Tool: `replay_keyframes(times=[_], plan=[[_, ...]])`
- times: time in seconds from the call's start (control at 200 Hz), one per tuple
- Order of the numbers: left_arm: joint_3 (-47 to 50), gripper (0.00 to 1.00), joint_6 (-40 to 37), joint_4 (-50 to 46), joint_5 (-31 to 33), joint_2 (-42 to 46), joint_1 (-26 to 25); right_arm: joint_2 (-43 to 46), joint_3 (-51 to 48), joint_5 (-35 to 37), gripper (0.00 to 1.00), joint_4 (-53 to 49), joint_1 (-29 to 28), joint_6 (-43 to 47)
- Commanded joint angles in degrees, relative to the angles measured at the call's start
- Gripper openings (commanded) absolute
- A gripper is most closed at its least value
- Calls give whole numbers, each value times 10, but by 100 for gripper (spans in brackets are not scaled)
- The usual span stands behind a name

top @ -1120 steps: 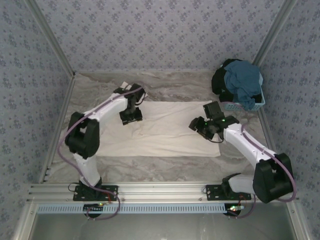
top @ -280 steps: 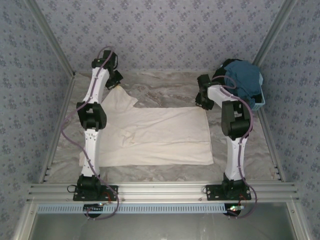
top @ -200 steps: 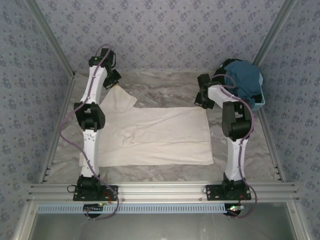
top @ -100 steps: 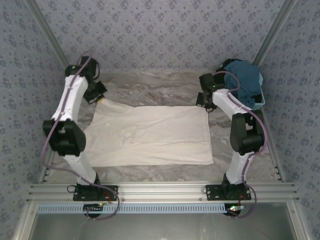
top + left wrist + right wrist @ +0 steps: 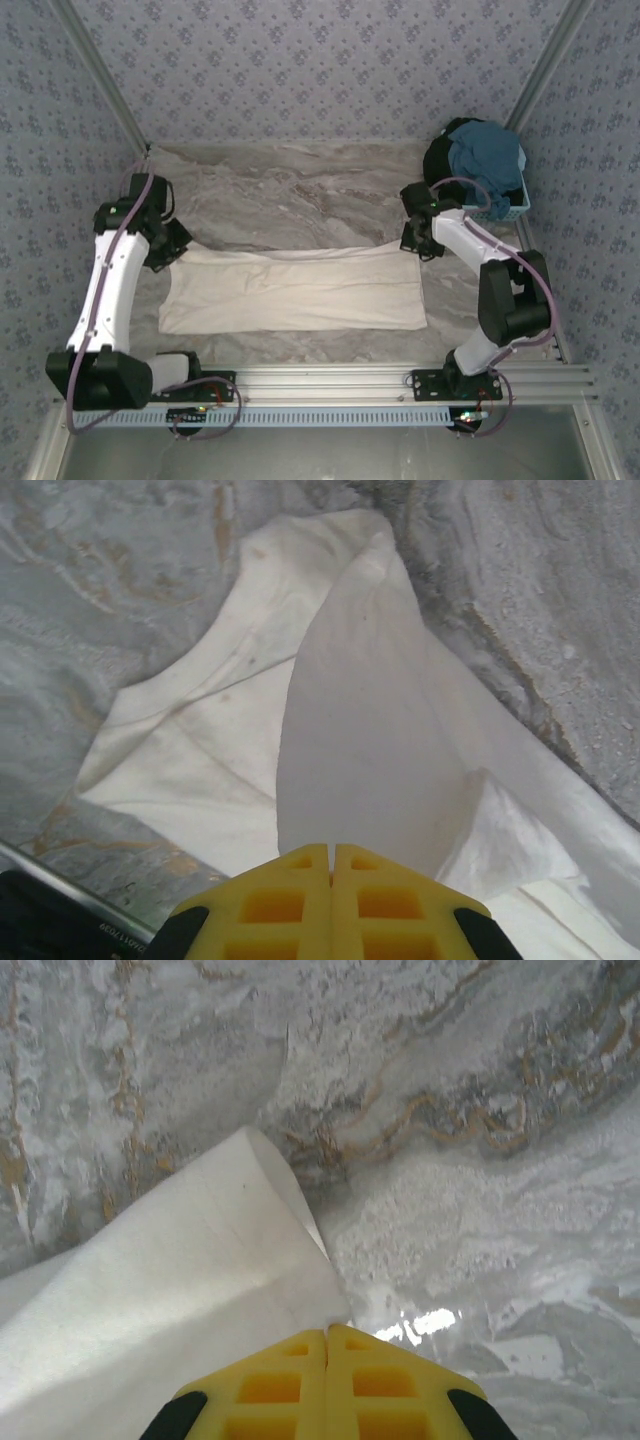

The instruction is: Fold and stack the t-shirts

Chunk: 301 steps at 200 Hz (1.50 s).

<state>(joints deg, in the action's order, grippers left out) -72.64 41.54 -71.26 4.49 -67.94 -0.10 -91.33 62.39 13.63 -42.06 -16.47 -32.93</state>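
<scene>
Top external view, marble table (image 5: 300, 190), cream-white t-shirt (image 5: 300, 295) spread near the front edge, teal and black t-shirts (image 5: 482, 160) heaped in basket (image 5: 515, 208) far right, left gripper (image 5: 174, 252) and right gripper (image 5: 413, 245) each pinching a far shirt corner.

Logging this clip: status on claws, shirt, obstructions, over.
Left claw shut on cream t-shirt, far-left corner. Right claw shut on far-right corner. Near part of shirt flat on table. Teal and black shirts heaped in basket, far right.

Floral-patterned walls (image 5: 330, 70) enclose a seemingly marble tabletop (image 5: 300, 190).
</scene>
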Motion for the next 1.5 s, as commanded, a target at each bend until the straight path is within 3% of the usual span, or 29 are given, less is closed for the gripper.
replay_keyframes(times=[0.0,0.47,0.684,1.444,1.499], plan=[[35,0,18,-34,41,45,5,21,-18,26,0,-40,-15,-39],[187,0,28,-7,89,105,5,57,-73,38,0,-71,-52,-86],[197,0,35,-13,118,119,5,63,-80,47,0,-88,-64,-100],[269,0,100,42,94,90,-5,60,-109,40,0,-119,-87,-155],[270,0,103,43,99,88,-6,61,-110,36,7,-120,-88,-156]])
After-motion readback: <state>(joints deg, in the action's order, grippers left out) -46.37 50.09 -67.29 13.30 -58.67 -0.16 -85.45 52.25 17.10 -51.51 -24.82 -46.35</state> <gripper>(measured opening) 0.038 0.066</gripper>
